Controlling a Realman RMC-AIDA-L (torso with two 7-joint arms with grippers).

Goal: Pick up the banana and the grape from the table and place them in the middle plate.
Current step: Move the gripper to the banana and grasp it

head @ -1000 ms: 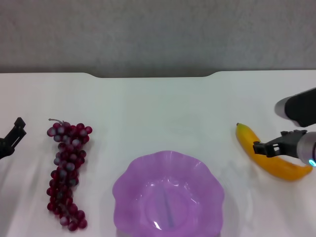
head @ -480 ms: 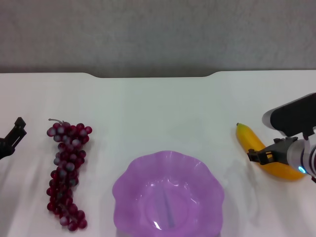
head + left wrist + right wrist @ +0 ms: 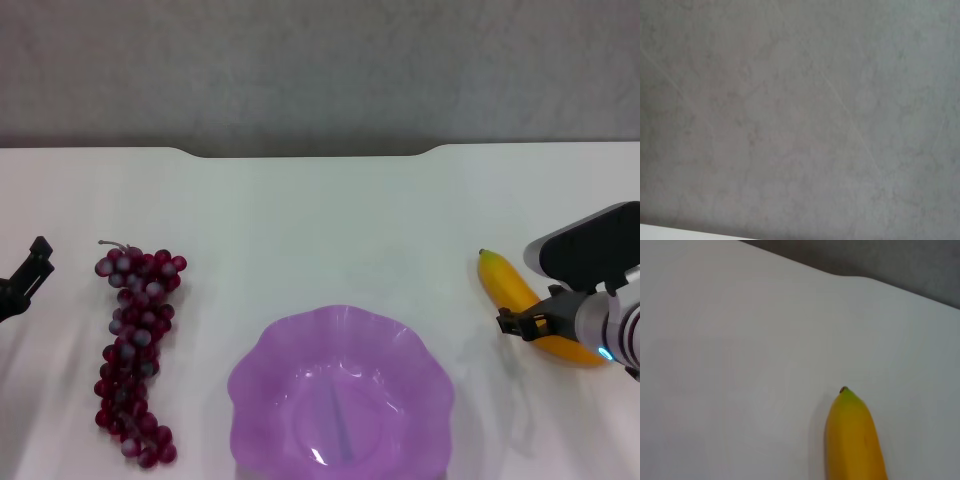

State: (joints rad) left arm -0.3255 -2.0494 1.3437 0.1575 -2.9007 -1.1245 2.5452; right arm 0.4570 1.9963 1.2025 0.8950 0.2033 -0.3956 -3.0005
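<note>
The right gripper [image 3: 520,324] sits at the right side of the table [image 3: 320,220], low over the middle of the banana [image 3: 505,283]. Its dark fingers [image 3: 512,322] point left, across the fruit, with one seen at the banana's left edge. Whether they are spread around the banana or pressed on it cannot be told from the head view, and the right wrist view shows no fingers at all. The grey and white wrist housing behind the gripper hides the near part of the banana.

The banana lies flat on the table, running from far left to near right, with its small green tip at the far end. In the right wrist view that tip [image 3: 844,390] and the yellow body below it [image 3: 855,440] rest on bare white tabletop [image 3: 740,340].

Left of the banana and nearer the robot stands the purple plate [image 3: 340,395], with a wavy rim and nothing in it. It is well apart from the banana.

Further left lies the bunch of grapes [image 3: 135,350], stretched from far to near, with its short stem at the far end. It is close beside the plate but not touching it.

The left gripper [image 3: 25,275] is parked at the left edge of the table, left of the grapes and apart from them. Its opening cannot be judged.
</note>
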